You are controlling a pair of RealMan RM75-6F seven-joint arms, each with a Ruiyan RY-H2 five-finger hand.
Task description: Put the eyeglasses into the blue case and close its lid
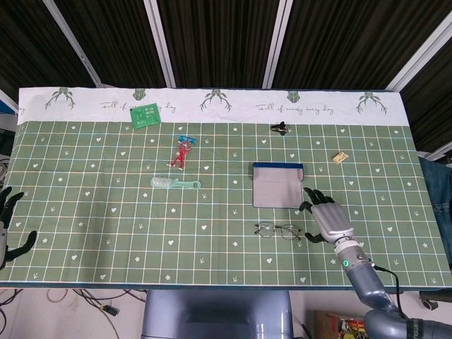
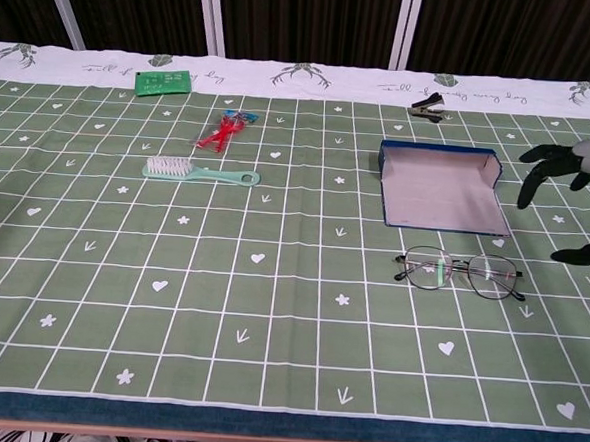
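Note:
The eyeglasses (image 1: 277, 230) (image 2: 460, 272) lie folded on the green cloth, just in front of the blue case (image 1: 277, 186) (image 2: 440, 186), which stands open with its grey lining showing. My right hand (image 1: 327, 217) (image 2: 576, 184) hovers open to the right of the glasses and the case, fingers spread, touching neither. At the table's left edge my left hand (image 1: 8, 222) is open and holds nothing; the chest view does not show it.
A mint brush (image 1: 175, 183) (image 2: 199, 172), a red toy figure (image 1: 181, 152) (image 2: 220, 133), a green card (image 1: 145, 114) (image 2: 163, 81), a black stapler (image 1: 280, 128) (image 2: 428, 108) and a small beige eraser (image 1: 341, 157) lie farther back on the table.

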